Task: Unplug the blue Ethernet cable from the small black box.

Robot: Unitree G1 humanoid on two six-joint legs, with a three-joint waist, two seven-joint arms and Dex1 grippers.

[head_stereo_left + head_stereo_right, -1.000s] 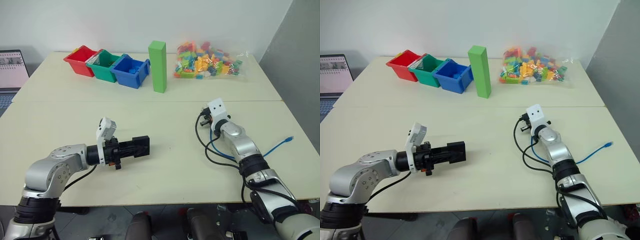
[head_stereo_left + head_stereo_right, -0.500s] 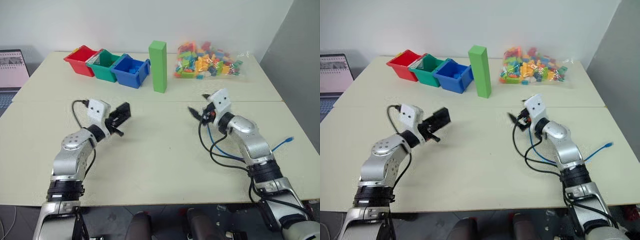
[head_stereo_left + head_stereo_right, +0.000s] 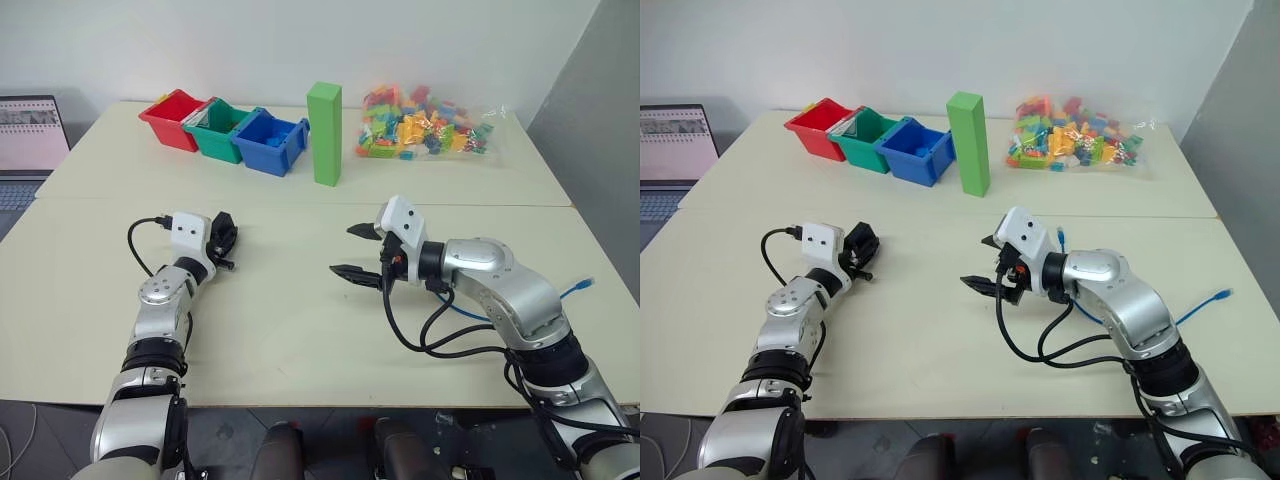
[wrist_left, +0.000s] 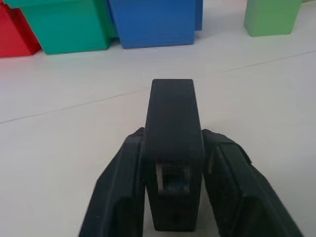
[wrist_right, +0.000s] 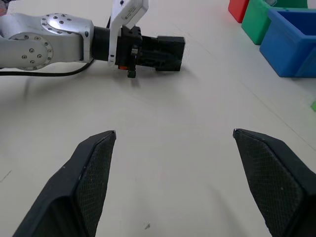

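Clamping the small black box [image 4: 172, 148] between its fingers, the left gripper [image 3: 222, 240] holds it just above the table [image 3: 300, 330], long axis running fwd toward the bins. Right gripper [image 3: 358, 250] stands wide open and empty, pointing across at the box, well apart from it. Blue Ethernet cable [image 3: 577, 291] lies on the table behind the right arm, plug end free near the right edge, so it looks already unplugged. Cable's middle is hidden by the arm; box port is dim.

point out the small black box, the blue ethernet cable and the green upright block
small black box [image 4: 172, 128], left wrist view, top face
blue Ethernet cable [image 3: 580, 289], left eye view, free plug end
green upright block [image 3: 324, 135], left eye view, front face
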